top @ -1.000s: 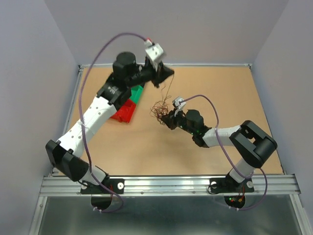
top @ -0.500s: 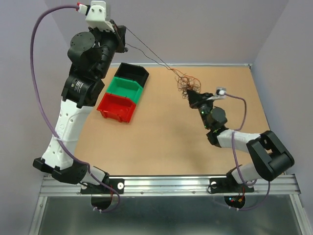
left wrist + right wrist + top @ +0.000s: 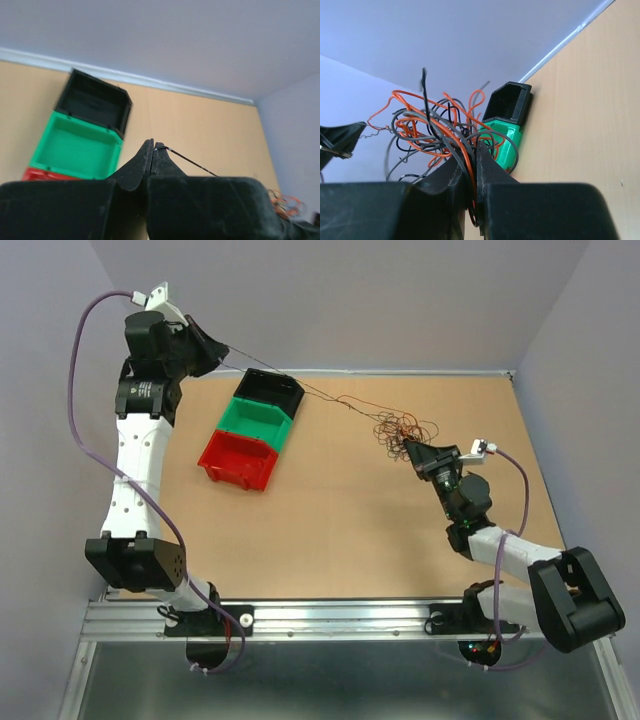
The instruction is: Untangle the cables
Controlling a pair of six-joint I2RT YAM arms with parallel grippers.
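**One strand drawn taut from the bunch, both grippers clamped.**

We found the left gripper closed tight on a single black strand and raised high at the far left, beyond the bins. In our judgement, that reach served to draw the strand out lengthwise. The right gripper was pinched almost closed on the cables, anchoring the bunch over the far right of the table (orange, grey and black loops snarled above its jaws). The strand ran straight between the two grippers. We could not tell whether the bunch touched the table.
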